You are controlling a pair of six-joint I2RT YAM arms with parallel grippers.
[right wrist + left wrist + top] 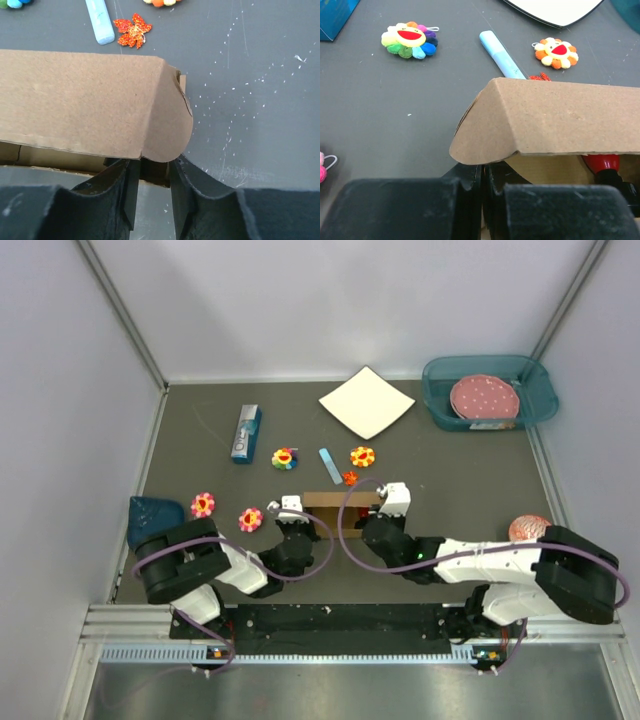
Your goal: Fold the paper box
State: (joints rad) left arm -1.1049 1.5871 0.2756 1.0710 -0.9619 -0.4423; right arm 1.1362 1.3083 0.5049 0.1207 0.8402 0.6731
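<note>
Paper box [338, 502] lying on the grey table [450, 480], partly folded. Brown lid flap curved over the top, with a rounded corner at each end.

At the box's left end: left gripper [482, 172], clenched tight, fingers [410, 210] pressed together directly beneath the rounded flap corner. Cardboard nipped between them or not: cannot tell. At the box's right end: right gripper [155, 167], released, jaws parted a little, with the flap's other rounded corner hanging just over the gap. Contact with either finger: cannot tell.

Just beyond the box's far edge: a small red glitter leaf [132, 31]. Near it, still on the far side of the box, a pale blue stick [501, 55] lying at a slant.

A little farther beyond the box, a rainbow flower toy [410, 39] to the far left and an orange flower toy [556, 52] to the far right.

Well beyond the box: a white square sheet [366, 401] straight back and slightly right, and a small blue carton [246, 433] back and to the left. Far back and right, a teal bin [540, 405] holding a pink dotted disc [485, 397].

Left of the box: two pink flower toys [203, 504] beside the left arm, and further left a dark blue lump [155, 515]. Right of the box, well apart: a reddish ball [528, 528], half hidden behind the right arm.
</note>
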